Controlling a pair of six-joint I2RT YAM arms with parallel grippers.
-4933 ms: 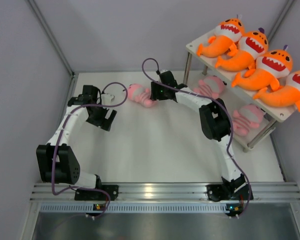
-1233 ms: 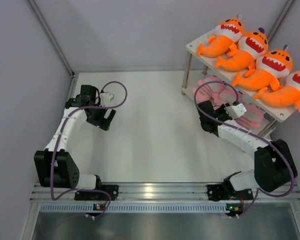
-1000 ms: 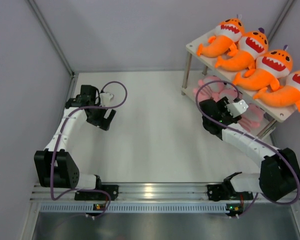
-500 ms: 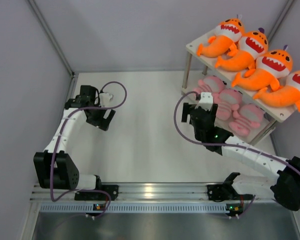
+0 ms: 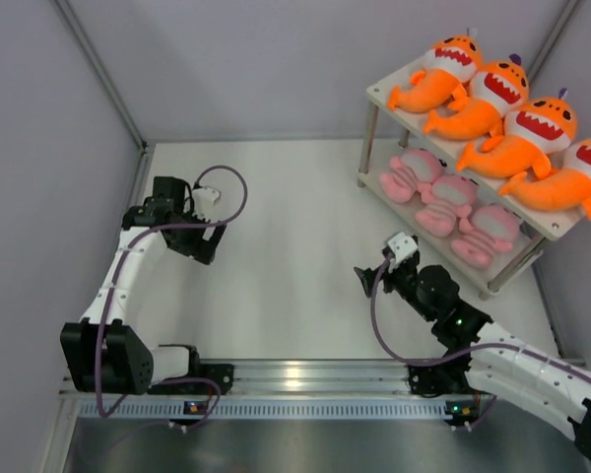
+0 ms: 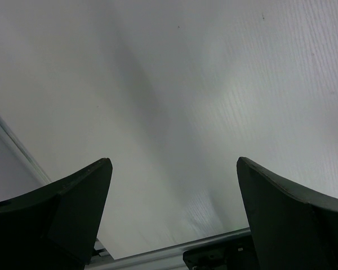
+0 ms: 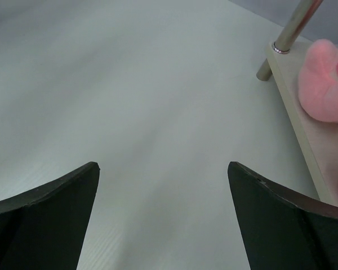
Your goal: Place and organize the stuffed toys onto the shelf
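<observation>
The shelf [image 5: 376, 91] stands at the back right. Several orange shark toys lie in a row on its top board, from the far one [image 5: 439, 71] to the near one [image 5: 571, 179]. Three pink striped toys [image 5: 455, 202] lie side by side on the lower board [image 7: 307, 130], and two pink toys show at the right edge of the right wrist view. My right gripper [image 5: 371, 276] hovers open and empty over the table, in front of the shelf and to its left. My left gripper [image 5: 203, 246] is open and empty at the left.
Grey walls enclose the white table, with a metal post [image 5: 98, 71] in the back left corner. An aluminium rail [image 5: 305, 379] runs along the near edge. The shelf's metal leg [image 7: 293, 23] stands well away from the right gripper.
My right arm has drawn back from the shelf's lower board toward the near edge, jaws opening wide and leaving the third pink toy there. The left arm shifted slightly.
</observation>
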